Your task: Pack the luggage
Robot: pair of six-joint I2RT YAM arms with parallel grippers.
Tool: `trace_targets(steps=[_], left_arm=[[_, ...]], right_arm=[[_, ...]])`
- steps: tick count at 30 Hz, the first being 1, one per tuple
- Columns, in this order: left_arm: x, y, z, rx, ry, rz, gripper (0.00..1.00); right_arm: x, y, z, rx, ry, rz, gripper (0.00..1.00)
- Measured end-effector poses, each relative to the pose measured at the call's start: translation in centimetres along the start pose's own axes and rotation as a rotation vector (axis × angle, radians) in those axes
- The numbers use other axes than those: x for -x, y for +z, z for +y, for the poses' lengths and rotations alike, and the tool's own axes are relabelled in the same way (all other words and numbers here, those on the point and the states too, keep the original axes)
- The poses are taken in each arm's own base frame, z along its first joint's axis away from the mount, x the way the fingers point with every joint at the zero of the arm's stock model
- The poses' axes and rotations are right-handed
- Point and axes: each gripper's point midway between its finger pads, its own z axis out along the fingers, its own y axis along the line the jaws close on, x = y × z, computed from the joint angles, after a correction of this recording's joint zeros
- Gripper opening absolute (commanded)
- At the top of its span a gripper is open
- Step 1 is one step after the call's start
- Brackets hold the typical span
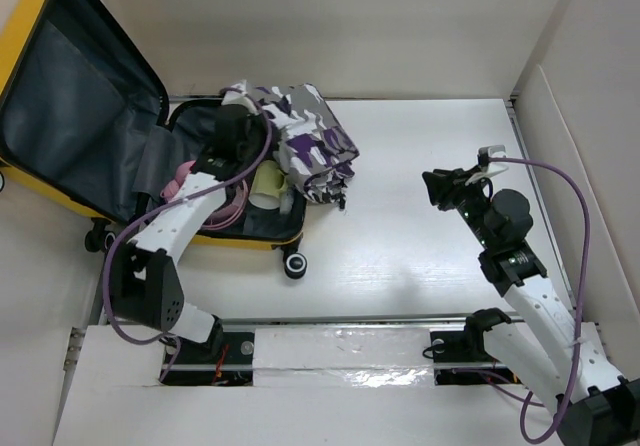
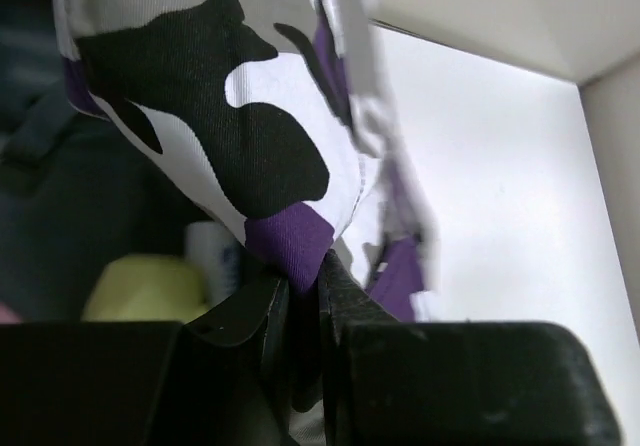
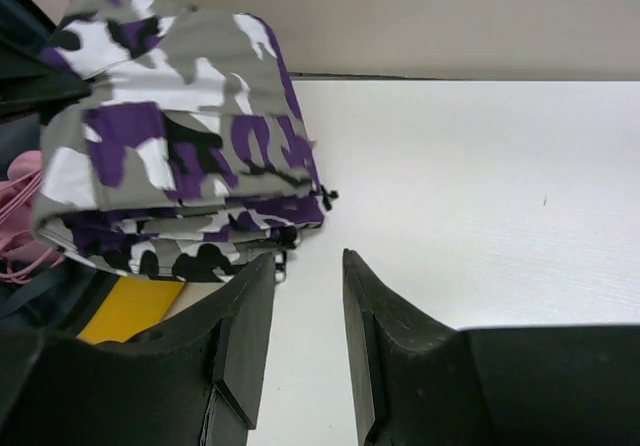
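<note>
The luggage (image 1: 80,106) is a yellow suitcase lying open at the left, with its dark-lined lid tipped back. A white, purple and black camouflage pouch (image 1: 310,141) hangs in the air above the case's right rim and the table. My left gripper (image 1: 243,118) reaches over the case and is shut on a purple corner of that pouch (image 2: 200,86), with the cloth pinched between the jaws of this gripper (image 2: 305,276). My right gripper (image 1: 432,188) hovers over the table to the right, open and holding nothing. Seen from its wrist, this gripper (image 3: 310,266) faces the pouch (image 3: 170,156) and the yellow shell (image 3: 130,311).
Inside the case lie a pink item (image 1: 185,176), a pale yellow item (image 1: 268,181) and a white bottle (image 2: 210,256). Black wheels (image 1: 294,264) stick out at the case's near edge. White walls enclose the table at the back and the right (image 1: 570,166).
</note>
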Motion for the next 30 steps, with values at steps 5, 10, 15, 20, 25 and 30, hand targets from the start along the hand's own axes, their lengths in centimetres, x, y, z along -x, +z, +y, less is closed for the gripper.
trace_targets(steps=[5, 10, 15, 20, 25, 30], left_arm=[[1.1, -3.0, 8.9, 0.117, -0.153, -0.004, 0.0], [1.6, -5.6, 17.0, 0.28, -0.258, -0.041, 0.0], [1.4, -7.3, 20.7, 0.41, -0.27, -0.064, 0.0], [2.1, -7.1, 21.2, 0.458, -0.227, -0.052, 0.0], [2.2, -6.9, 22.2, 0.514, -0.222, -0.042, 0.38], [3.8, -9.3, 22.6, 0.593, -0.225, -0.115, 0.45]], right_arm=[[0.3, -0.2, 0.1, 0.003, -0.001, -0.011, 0.39], [0.6, -0.4, 0.2, 0.005, -0.008, -0.021, 0.39], [0.5, -0.4, 0.1, 0.004, -0.012, -0.015, 0.39], [0.4, -0.4, 0.1, 0.004, -0.019, -0.012, 0.4], [0.4, -0.4, 0.1, 0.005, -0.023, -0.012, 0.41], [0.3, -0.4, 0.2, 0.014, -0.024, -0.008, 0.3]])
